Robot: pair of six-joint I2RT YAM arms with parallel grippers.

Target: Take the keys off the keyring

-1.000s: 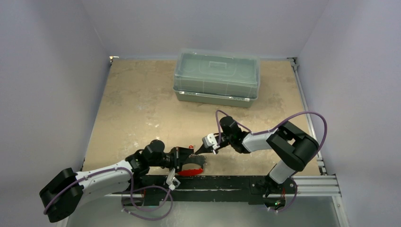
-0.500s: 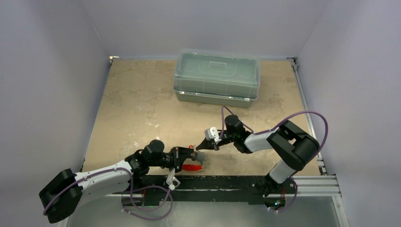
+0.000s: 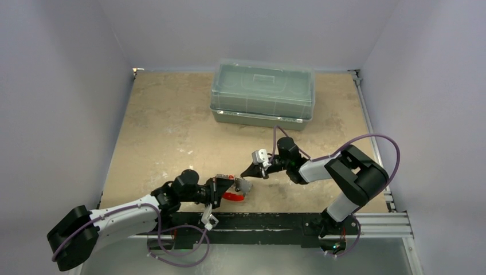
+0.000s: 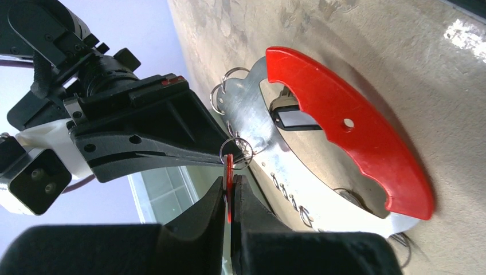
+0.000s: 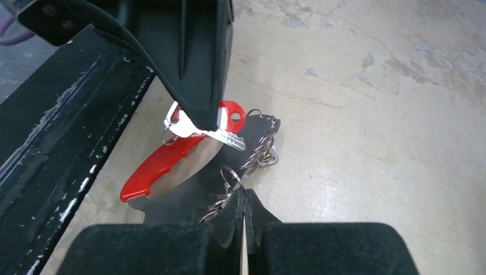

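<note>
The keyring (image 4: 349, 134) is a white crescent with a red outer edge, lying tilted on the table near the front edge; it also shows as a keyring (image 3: 232, 196) and keyring (image 5: 157, 166). My left gripper (image 4: 230, 182) is shut on the red-headed key (image 5: 230, 118), whose silvery blade points left. A thin metal loop (image 5: 231, 175) hangs off the holder, and my right gripper (image 5: 243, 195) is shut on it. In the top view the left gripper (image 3: 230, 185) and right gripper (image 3: 250, 171) meet tip to tip over the holder. More small keys (image 5: 265, 153) and rings dangle beside it.
A large clear plastic box (image 3: 262, 94) stands at the back centre. The black rail (image 5: 51, 143) of the table's front edge runs just in front of the keyring. Sandy table surface (image 3: 166, 126) stretches behind and to both sides.
The right gripper has drawn back with the loop. The right gripper has turned, and the keyring has tipped, showing less of its red edge from above.
</note>
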